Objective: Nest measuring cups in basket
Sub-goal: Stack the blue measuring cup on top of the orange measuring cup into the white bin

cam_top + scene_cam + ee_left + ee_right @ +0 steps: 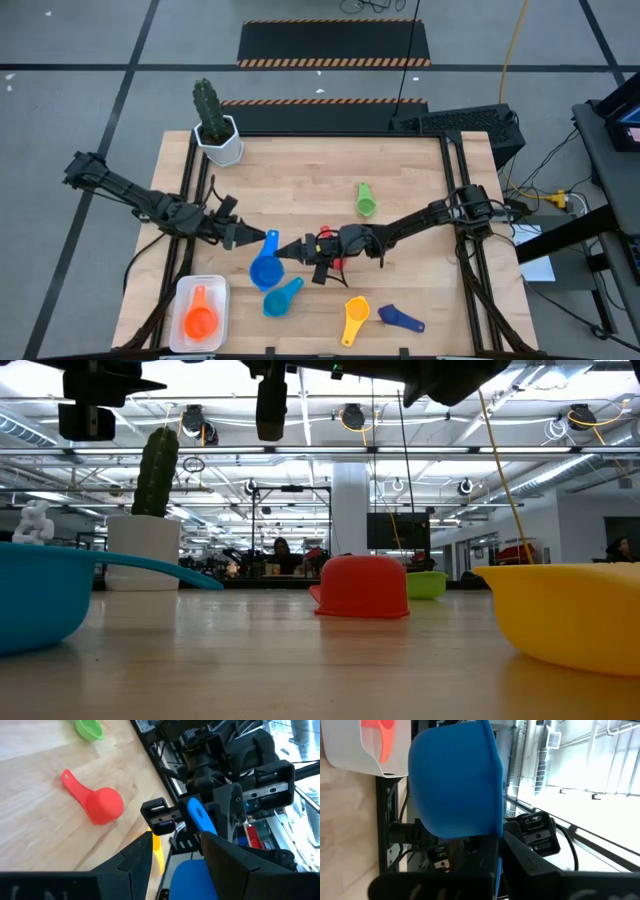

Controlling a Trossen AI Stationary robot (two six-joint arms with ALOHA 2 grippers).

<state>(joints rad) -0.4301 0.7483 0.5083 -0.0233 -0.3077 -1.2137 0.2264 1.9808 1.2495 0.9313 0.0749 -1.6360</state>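
No lettering, label or number seems readable on anything in these views.

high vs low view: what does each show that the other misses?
Only the high view: the basket holding the orange cup, the dark blue cup, and both grippers, left gripper and right gripper, meeting at the blue cup mid-table. Only the low view: the red cup sitting upside down, plus the room behind. Both: the cactus pot, green cup, yellow cup and light blue cup.
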